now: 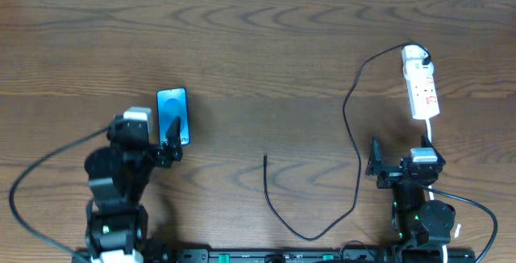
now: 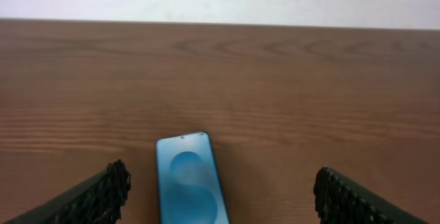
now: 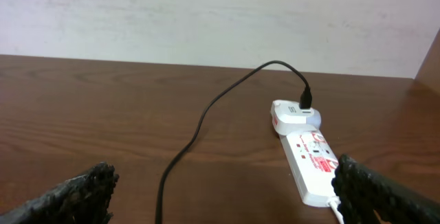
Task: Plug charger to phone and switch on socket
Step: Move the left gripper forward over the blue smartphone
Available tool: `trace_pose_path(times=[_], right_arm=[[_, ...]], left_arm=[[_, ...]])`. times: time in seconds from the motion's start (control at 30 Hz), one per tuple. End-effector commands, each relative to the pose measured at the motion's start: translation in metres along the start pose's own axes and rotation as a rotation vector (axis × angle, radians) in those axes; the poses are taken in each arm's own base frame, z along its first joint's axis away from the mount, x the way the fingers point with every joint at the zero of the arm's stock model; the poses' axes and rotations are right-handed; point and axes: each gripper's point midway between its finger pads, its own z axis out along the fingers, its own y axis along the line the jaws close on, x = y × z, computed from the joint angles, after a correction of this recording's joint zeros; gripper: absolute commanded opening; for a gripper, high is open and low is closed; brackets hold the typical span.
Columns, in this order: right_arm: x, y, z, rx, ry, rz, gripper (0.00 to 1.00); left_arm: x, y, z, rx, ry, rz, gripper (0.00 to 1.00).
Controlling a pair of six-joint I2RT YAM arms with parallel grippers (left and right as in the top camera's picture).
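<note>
The thin black charger cable (image 1: pixel 358 178) lay loose on the brown wood-grain tabletop (image 1: pixel 258 53). Its small connector tip (image 1: pixel 265 159) rested on bare wood near the centre of the overhead frame, touching nothing. From there the cable ran down, curved along the lower edge, climbed on the right and arched over to a white plug block (image 1: pixel 414 53) seated in the top end of the narrow white power strip (image 1: pixel 424 92) with red markings. That power strip lay lengthwise in the upper right of the overhead frame, with a white cord (image 1: pixel 430 130) leaving its lower end.

The slim black-framed smartphone (image 1: pixel 172 116), its screen blue and facing up, lay flat left of centre, well apart from the connector tip.

The left pincer (image 2: pixel 227 183) stood wide open and held nothing. In the left wrist view the smartphone lay between its two black ribbed fingers (image 2: pixel 103 193), nearer the left one, and whether either touched it could not be told.

The right pincer (image 3: pixel 223 170) was also spread fully and empty, just below the power strip in the overhead frame. In the right wrist view the cable and the power strip lay ahead of it, before a pale wall (image 3: pixel 206 11).
</note>
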Motion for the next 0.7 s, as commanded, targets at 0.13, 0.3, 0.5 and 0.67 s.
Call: trace_pose_path(times=[0.13, 0.3, 0.5, 0.67], right_arm=[[0.0, 0.003, 0.0, -0.008, -0.001, -0.014, 0.99], [0.0, 0.003, 0.0, -0.011, -0.001, -0.014, 0.99], [0.0, 0.003, 0.0, -0.01, -0.001, -0.014, 0.99], [0.0, 0.003, 0.0, -0.011, -0.001, -0.014, 0.99]], left_arm=[[-0.013, -0.004, 0.022, 0.064, 0.09, -0.039, 0.88], [-0.005, 0.0, 0.036, 0.064, 0.188, -0.07, 0.88], [-0.005, 0.002, 0.044, 0.064, 0.27, -0.095, 0.88], [-0.011, 0.003, 0.046, 0.064, 0.29, -0.101, 0.88]])
